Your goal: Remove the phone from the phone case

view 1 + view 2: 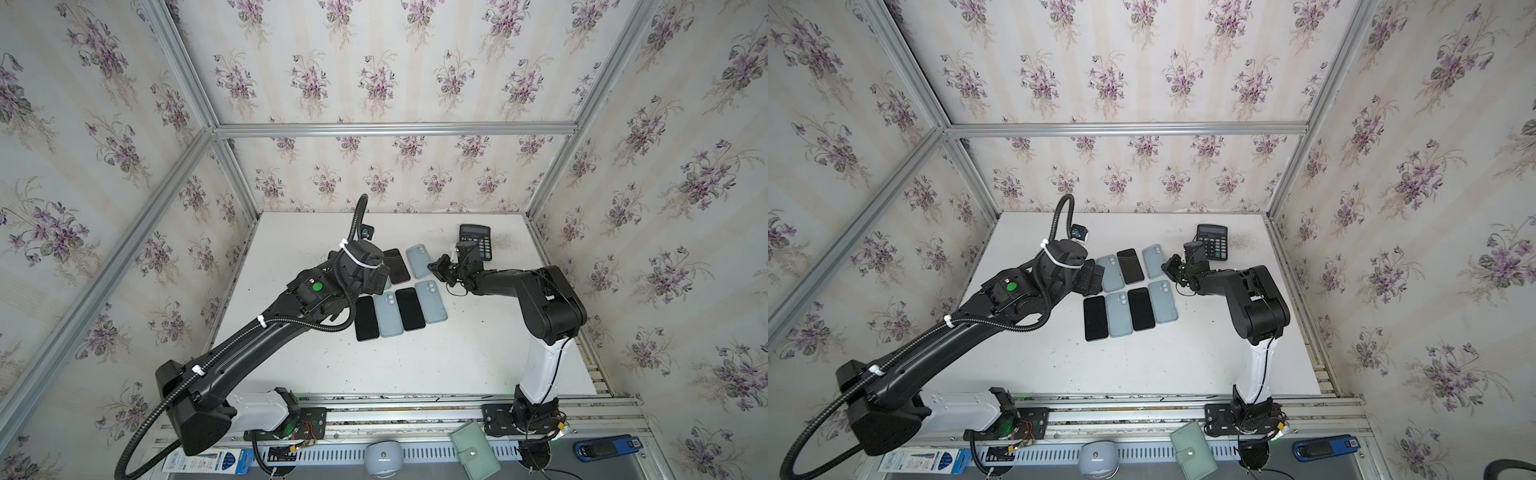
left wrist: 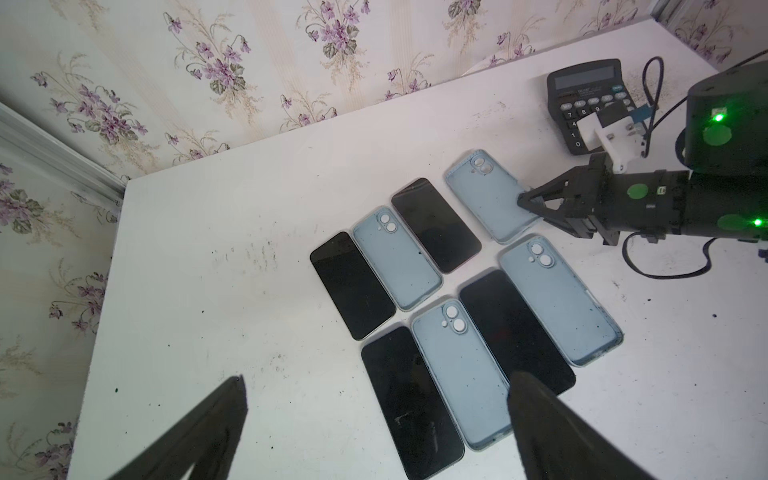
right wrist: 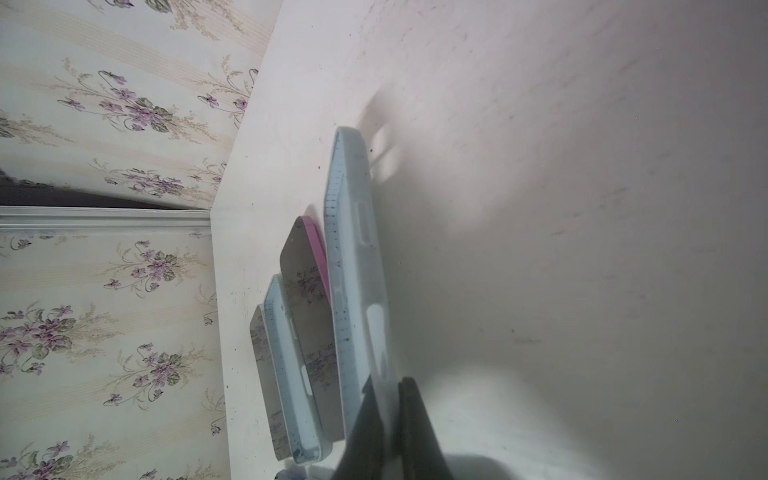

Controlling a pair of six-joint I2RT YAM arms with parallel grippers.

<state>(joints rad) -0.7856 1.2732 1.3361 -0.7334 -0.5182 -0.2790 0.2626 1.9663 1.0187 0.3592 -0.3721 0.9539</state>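
"Black glass lies just below the left pincer (image 2: 376,376)," says Ana. "That pincer hangs spread full wide, holding nothing. The phone (image 2: 411,403) under it rests bare on the desk (image 2: 208,291), screen up."

"Which step is this?" asks Ben.

"By the layout, the parting looks done. The other cases (image 2: 397,257) just past that pincer look hollow, with the other phones (image 2: 436,226) loose between them. Farther out, the right pincer (image 2: 524,199) is clamped tight on the rim of the last case (image 2: 484,195), empty too."

"And next?"

"Likely the right pincer lets go and backs off without dragging the case."

"Which way does the phone point?"

"Flat, its long axis running away from the left pincer, a little slanted, parallel with its neighbours. Which end is its top, the dark screen hides. The case lies crosswise to the right pincer's reach, lens holes at the end farthest from the left pincer. Beyond the right pincer sits a calculator (image 2: 582,83)."
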